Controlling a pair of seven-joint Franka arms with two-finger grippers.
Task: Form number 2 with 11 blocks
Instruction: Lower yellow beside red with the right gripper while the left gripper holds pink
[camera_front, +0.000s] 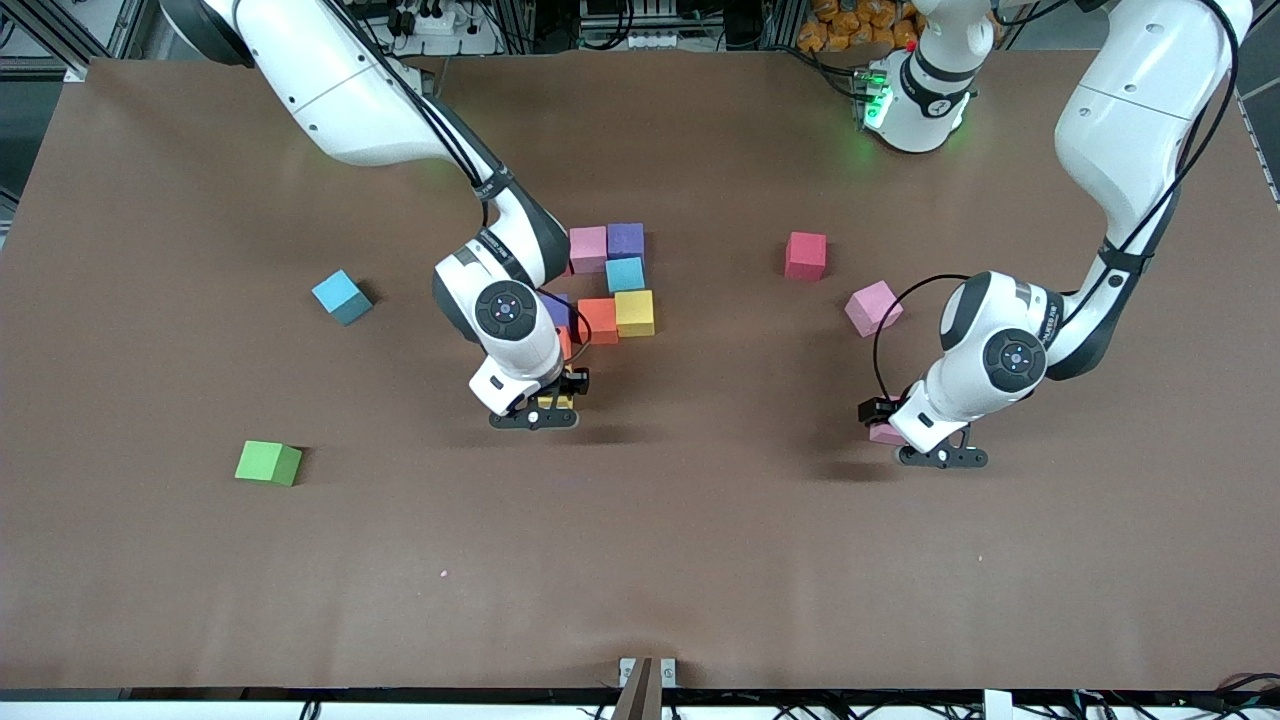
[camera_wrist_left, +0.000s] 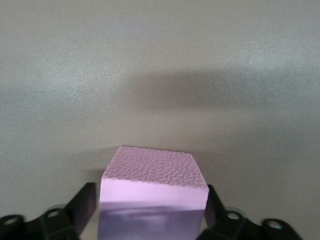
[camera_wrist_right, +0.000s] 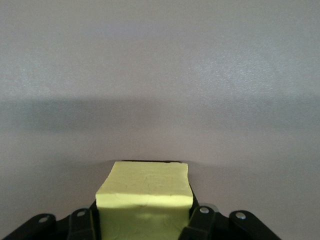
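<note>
Part of the number 2 lies mid-table: a pink block (camera_front: 588, 248), a purple block (camera_front: 626, 240), a light blue block (camera_front: 626, 274), a yellow block (camera_front: 634, 312) and an orange block (camera_front: 597, 320) touch each other. The right arm hides more of the group. My right gripper (camera_front: 545, 404) (camera_wrist_right: 145, 220) is shut on another yellow block (camera_wrist_right: 147, 187), low over the table beside that group. My left gripper (camera_front: 915, 442) (camera_wrist_left: 152, 220) is down around a pink block (camera_wrist_left: 155, 172) (camera_front: 882, 434), open, with a thin gap at one finger.
Toward the left arm's end lie a red block (camera_front: 806, 255) and a tilted pink block (camera_front: 872, 307). Toward the right arm's end lie a blue block (camera_front: 341, 297) and a green cube (camera_front: 268, 463), the cube nearer the front camera.
</note>
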